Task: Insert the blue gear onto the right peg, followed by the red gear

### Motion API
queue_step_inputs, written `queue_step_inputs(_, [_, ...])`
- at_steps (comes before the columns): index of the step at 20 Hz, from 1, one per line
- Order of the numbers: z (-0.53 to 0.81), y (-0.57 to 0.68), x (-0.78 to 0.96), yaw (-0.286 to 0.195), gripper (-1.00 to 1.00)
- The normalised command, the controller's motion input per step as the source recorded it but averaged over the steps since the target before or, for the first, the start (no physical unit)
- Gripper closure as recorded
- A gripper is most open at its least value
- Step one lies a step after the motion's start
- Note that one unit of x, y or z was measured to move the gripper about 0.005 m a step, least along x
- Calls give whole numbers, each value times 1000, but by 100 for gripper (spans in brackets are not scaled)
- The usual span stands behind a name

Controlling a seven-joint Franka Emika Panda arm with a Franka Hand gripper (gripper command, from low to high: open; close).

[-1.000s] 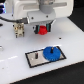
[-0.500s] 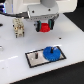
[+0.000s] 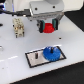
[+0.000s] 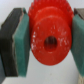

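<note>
I see the gripper (image 3: 48, 25) pinching the red gear (image 3: 48, 27) between teal pads (image 4: 21, 44), aloft; the blue gear (image 3: 51, 53) (seated on the plate (image 3: 34, 59)) lies at 6 o'clock below it.

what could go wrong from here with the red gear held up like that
The hand holds the red gear by its smooth hub, well above the plate. The grip may slip on the smooth hub and drop or tilt it.

The blue gear already sits at the right peg. The red gear's centre hole must line up with that thin pin; a small offset could land it on the blue gear's hub instead.

The peg itself is too blurred to judge.
</note>
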Motion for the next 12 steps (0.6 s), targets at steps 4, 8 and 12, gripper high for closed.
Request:
queue_step_inputs(4, [308, 5, 702, 0, 100])
queue_step_inputs(8, [240, -1, 725, 0, 100])
queue_step_inputs(12, [149, 0, 725, 0, 100])
